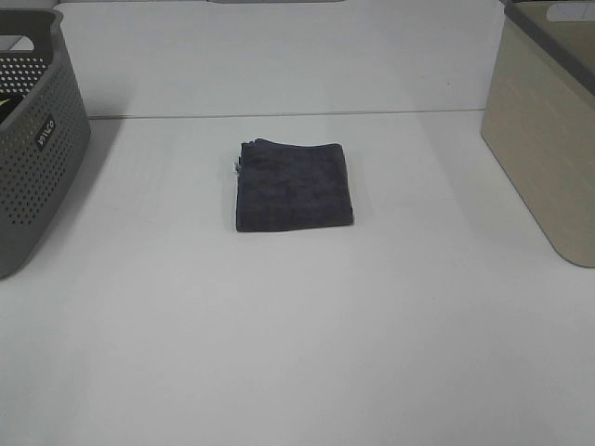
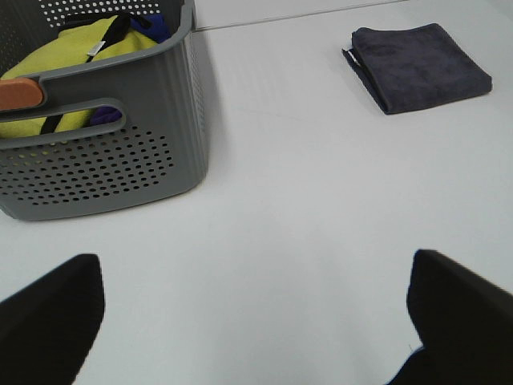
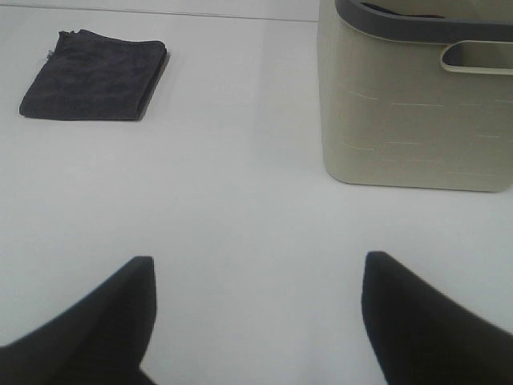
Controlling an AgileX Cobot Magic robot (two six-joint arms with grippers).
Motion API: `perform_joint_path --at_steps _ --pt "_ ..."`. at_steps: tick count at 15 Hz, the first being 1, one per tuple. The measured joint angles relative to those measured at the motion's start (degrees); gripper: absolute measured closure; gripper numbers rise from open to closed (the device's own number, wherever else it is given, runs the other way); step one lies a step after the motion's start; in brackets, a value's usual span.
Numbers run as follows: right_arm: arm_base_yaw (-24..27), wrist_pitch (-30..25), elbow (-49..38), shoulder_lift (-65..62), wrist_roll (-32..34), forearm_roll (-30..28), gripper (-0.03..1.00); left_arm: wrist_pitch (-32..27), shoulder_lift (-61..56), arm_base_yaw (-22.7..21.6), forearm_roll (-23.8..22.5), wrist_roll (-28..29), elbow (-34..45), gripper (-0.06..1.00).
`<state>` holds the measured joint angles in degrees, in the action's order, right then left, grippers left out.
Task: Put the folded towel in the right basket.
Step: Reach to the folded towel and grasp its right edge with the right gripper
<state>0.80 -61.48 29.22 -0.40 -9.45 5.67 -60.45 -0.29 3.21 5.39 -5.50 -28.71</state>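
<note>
the folded towel [image 1: 294,186] lies flat in the middle of the white counter [image 1: 297,353]. it is dark grey, between the two baskets and well apart from both. the right basket [image 1: 544,139] is beige with a dark grey rim and stands at the right edge of the high view. the right wrist camera shows only its outer wall, the rim and one handle opening, so what is inside i cannot tell. the left basket [image 1: 37,158] is grey with many small holes in its walls. it holds a yellow cloth [image 2: 72,52], something dark blue [image 2: 148,24] behind that, and an orange piece [image 2: 20,94] at the rim. the left fingers [image 2: 48,313] are spread wide over bare counter near the left basket, with nothing between them. the right fingers [image 3: 96,321] are spread apart too and hold nothing. the right basket is in front of them and the towel is further off.
</note>
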Motion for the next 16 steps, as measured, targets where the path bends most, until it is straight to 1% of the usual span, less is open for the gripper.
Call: perform_joint_path --at_steps 16 --pt "0.00 0.00 0.00 0.00 0.00 0.00 0.28 0.00 0.00 0.00 0.00 0.06 0.00 -0.03"
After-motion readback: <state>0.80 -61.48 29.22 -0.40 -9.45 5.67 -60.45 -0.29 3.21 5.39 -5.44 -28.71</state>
